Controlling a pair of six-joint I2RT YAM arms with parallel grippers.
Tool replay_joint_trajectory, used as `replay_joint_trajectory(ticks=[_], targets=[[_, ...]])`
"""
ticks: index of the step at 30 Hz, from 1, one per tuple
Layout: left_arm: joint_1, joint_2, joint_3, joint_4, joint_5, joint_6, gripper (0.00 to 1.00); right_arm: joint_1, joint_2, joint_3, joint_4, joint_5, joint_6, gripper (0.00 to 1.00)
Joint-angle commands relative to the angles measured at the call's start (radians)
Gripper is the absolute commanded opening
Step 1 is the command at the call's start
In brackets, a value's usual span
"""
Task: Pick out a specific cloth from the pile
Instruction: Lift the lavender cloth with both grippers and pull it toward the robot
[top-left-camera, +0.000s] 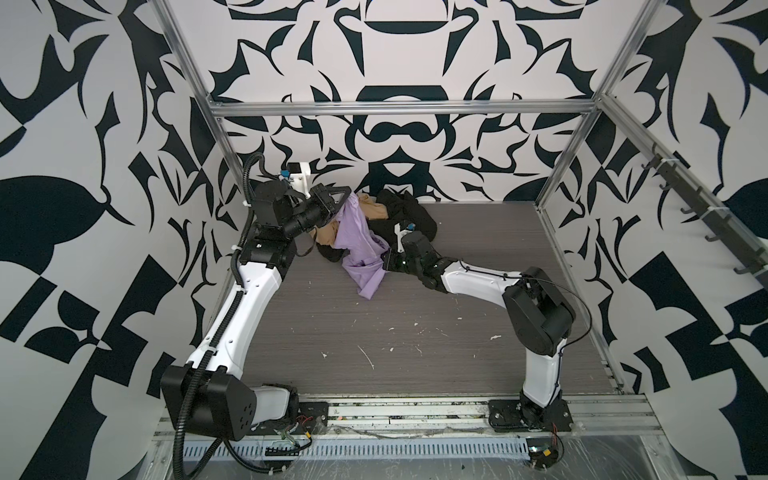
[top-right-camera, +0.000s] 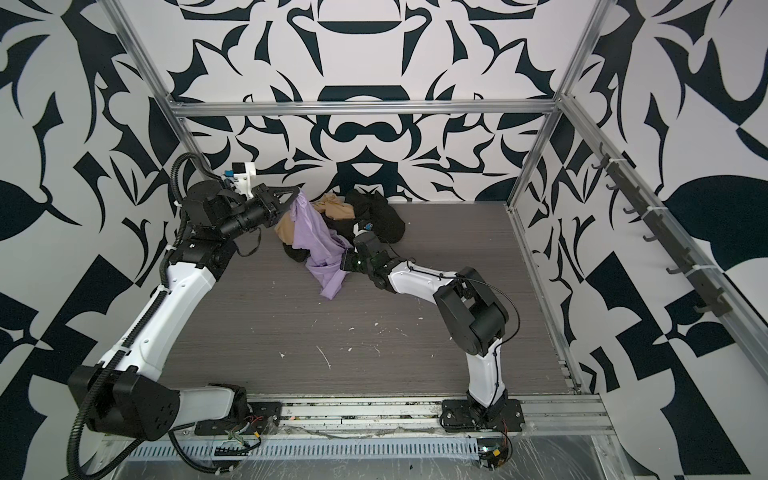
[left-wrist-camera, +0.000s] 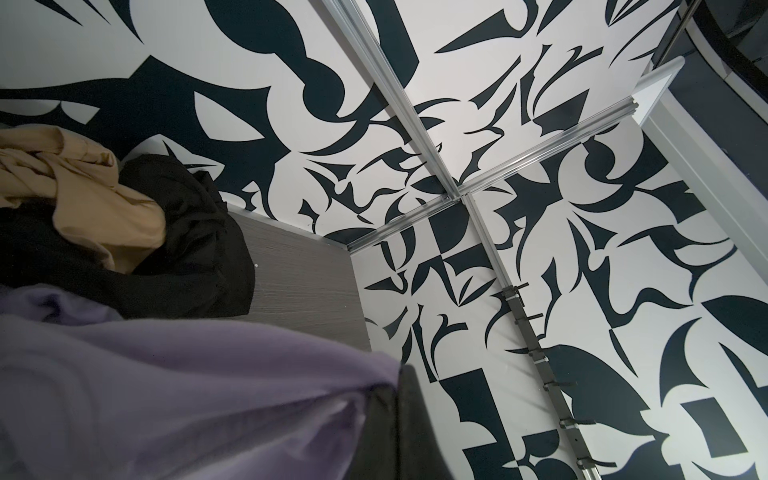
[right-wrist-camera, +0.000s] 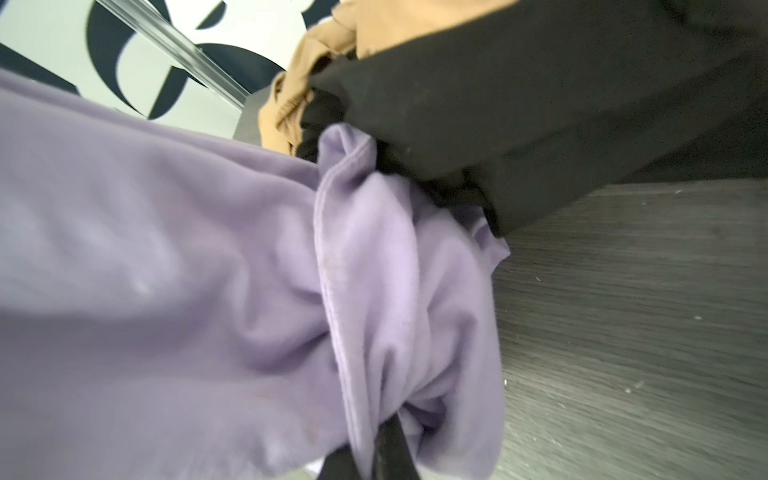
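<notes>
Lavender cloth (top-left-camera: 355, 232) (top-right-camera: 309, 237) hangs stretched between the two arms at the far left-centre of the table (top-left-camera: 415, 332), partly drawn off the pile (top-left-camera: 392, 214) that sits against the patterned back wall (top-left-camera: 399, 137). The left claw (top-left-camera: 347, 196) (top-right-camera: 297, 192) is pressed together on the cloth's upper edge and holds that edge raised above the heap, so the fabric falls away from it in a slanting sheet. In the left wrist view the lavender fabric (left-wrist-camera: 187, 395) drapes over one dark finger (left-wrist-camera: 415, 436) and fills the near part of the picture. Lower down, the right claw (top-left-camera: 384, 262) (top-right-camera: 344, 262) reaches in from the right, close to the table, and pinches a gathered fold of the same cloth. The right wrist view shows the fabric (right-wrist-camera: 166, 270) bunched into tight creases where it meets the dark fingers (right-wrist-camera: 386, 449). Past that grip, a loose tail of the cloth lies crumpled on the table surface, pointing toward the near side. A tan garment (top-left-camera: 374, 210) (left-wrist-camera: 104, 208) lies just behind the cloth, and more tan fabric shows at its left edge. A black garment (top-left-camera: 415, 218) (right-wrist-camera: 540, 104) is heaped to the right, touching both the tan one and the cloth's hem, with a further black scrap under the cloth's left side.
</notes>
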Motion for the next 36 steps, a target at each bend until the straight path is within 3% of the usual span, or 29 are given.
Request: replay_joint_trajectory(ticks=[1, 16, 36], targets=[[-0.003, -0.018, 0.010, 0.036, 0.021, -0.018, 0.02, -0.001, -0.084, -0.011, 0.049, 0.023, -0.016, 0.00], [-0.008, -0.006, 0.040, 0.093, 0.062, -0.170, 0.06, -0.001, -0.327, -0.107, 0.018, 0.088, -0.051, 0.00], [-0.057, -0.092, 0.093, -0.031, 0.027, -0.127, 0.04, -0.001, -0.688, -0.198, -0.155, 0.181, -0.145, 0.00]])
